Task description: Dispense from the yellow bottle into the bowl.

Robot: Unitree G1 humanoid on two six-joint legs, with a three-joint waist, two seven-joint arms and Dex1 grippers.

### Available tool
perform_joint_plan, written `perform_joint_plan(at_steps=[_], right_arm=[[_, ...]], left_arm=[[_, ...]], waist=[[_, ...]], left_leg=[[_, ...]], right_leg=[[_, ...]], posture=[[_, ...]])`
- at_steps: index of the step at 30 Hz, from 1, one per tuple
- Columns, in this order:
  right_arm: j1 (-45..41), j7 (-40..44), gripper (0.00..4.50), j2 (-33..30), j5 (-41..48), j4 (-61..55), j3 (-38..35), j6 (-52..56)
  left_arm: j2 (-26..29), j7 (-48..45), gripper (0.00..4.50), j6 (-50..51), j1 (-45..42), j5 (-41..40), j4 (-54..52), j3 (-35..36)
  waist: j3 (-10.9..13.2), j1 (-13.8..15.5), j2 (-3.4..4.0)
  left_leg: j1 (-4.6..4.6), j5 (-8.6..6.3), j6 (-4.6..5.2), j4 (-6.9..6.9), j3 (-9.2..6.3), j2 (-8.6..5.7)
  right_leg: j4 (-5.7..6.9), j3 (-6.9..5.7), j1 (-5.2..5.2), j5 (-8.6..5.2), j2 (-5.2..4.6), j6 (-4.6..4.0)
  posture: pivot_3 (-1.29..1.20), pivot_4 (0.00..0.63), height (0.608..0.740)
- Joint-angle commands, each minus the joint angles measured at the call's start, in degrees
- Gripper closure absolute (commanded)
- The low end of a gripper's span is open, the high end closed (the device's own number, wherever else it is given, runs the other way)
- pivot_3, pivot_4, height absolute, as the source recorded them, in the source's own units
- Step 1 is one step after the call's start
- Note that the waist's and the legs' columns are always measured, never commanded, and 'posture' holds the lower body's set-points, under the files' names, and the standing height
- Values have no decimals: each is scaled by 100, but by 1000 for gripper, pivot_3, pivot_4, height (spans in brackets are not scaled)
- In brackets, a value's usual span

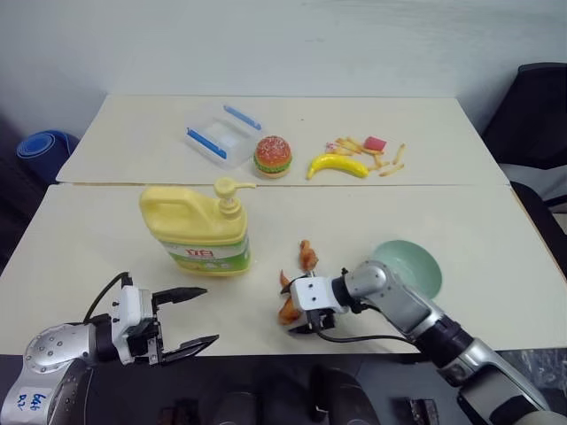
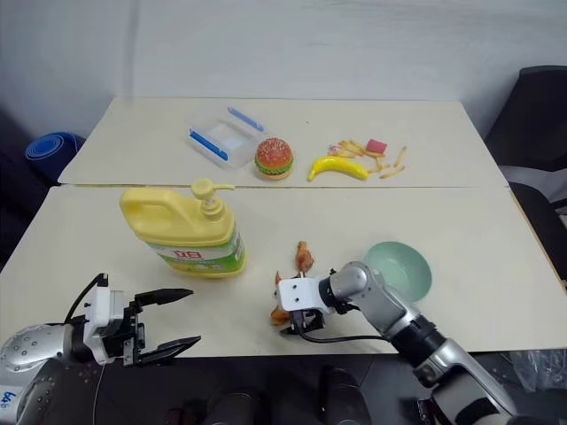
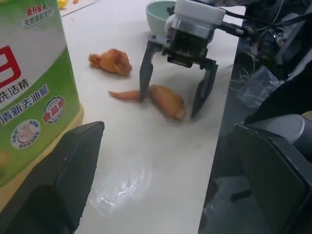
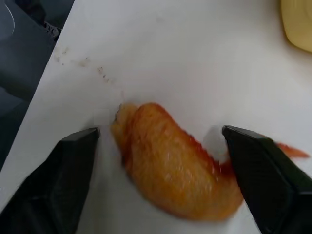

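The right arm reaches in from the right side and bends across the near edge of the table (image 1: 496, 230), its wrist turned so that the right gripper (image 3: 171, 100) points down and toward the robot's left. Its two black fingers stand apart, one on each side of an orange toy chicken wing (image 4: 168, 168), and they are not closed on it. The left gripper (image 1: 188, 320) hovers at the near left edge, about level, with its fingers spread wide and nothing between them. The yellow bottle (image 1: 199, 226) stands upright just beyond it. The bowl (image 1: 415, 264) rests behind the right forearm.
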Motion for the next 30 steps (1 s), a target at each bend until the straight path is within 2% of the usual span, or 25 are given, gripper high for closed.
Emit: perform_joint_plan(at_steps=[1, 4, 5, 9, 13, 17, 19, 21, 24, 27, 30], right_arm=[[13, 213, 1617, -24, -78, 57, 55, 27], [70, 307, 2682, -103, -22, -99, -60, 21], [86, 329, 2768, -133, -12, -144, -94, 25], [322, 478, 2769, -139, 956, -901, -805, -128], [593, 289, 2769, -173, 2993, -2371, -2280, 1004], [675, -345, 2769, -676, 4513, -2995, -3995, 2109], [842, -279, 2769, -1279, 4551, -2887, -4652, 2264], [1198, -158, 2769, -2065, 4021, -1997, -5321, 2020], [1627, -384, 2769, -2904, 2615, 429, -5471, 306], [1384, -636, 2769, -3150, 1865, 2301, -5051, -383], [887, -717, 2769, -3017, 1432, 3726, -4744, -1135]], left_arm=[[-43, 70, 0, -61, -5, 32, -86, 18], [-53, 82, 0, -61, -8, 44, -91, 16], [-52, 78, 0, -60, -9, 46, -89, 13], [-72, 93, 0, -59, -46, 29, -131, -16], [-111, 61, 0, -1, -156, -73, -176, -95], [-161, 35, 0, 108, -332, -205, -223, -171], [-236, 93, 0, 183, -481, -295, -253, -204], [-323, 115, 0, 393, -681, -507, -381, -310], [-377, 14, 0, 639, -883, -647, -573, -612], [-367, -82, 0, 741, -978, -703, -627, -733], [-464, 8, 0, 713, -1083, -716, -619, -711]], waist=[[0, 11, -1], [-1, 18, -2], [-1, 18, -1], [0, 31, -1], [8, 32, 9], [7, 71, 8], [8, 84, 9], [9, 170, 11], [2, 204, -1], [2, 118, 0], [14, -18, 21]], left_leg=[[-1, 0, 0, 0, 0, 0], [-1, 0, 0, 1, 0, -1], [-1, 0, 0, 1, 0, -1], [-4, 0, 0, 1, -1, -1], [-5, 0, 0, 1, -2, 0], [-3, -1, 0, 1, -8, 1], [-4, -4, 5, 1, -10, -1], [-6, -8, 13, 1, -9, -4], [-4, -8, 29, 1, -4, -18], [-3, -2, 41, 1, 16, -29], [-1, 8, 35, 0, 39, -27]], right_leg=[[-1, -2, 0, 0, 0, 0], [-3, -2, 2, 0, -2, 0], [-2, -1, 2, 0, -2, 0], [-4, -3, 1, 0, -3, 0], [-4, -3, 1, 1, -3, 1], [-7, -6, 7, 1, -11, 1], [-20, -8, 10, 1, -16, 1], [-43, -8, 11, 1, -19, 1], [-48, -8, 23, 1, -28, 2], [-36, 3, 23, 5, -30, 9], [-39, 14, 22, 9, -22, 16]], posture=[[0, 150, 740], [0, 150, 740], [0, 150, 740], [0, 150, 740], [0, 150, 740], [0, 150, 740], [0, 150, 740], [0, 150, 740], [0, 150, 740], [0, 150, 740], [0, 150, 740]])
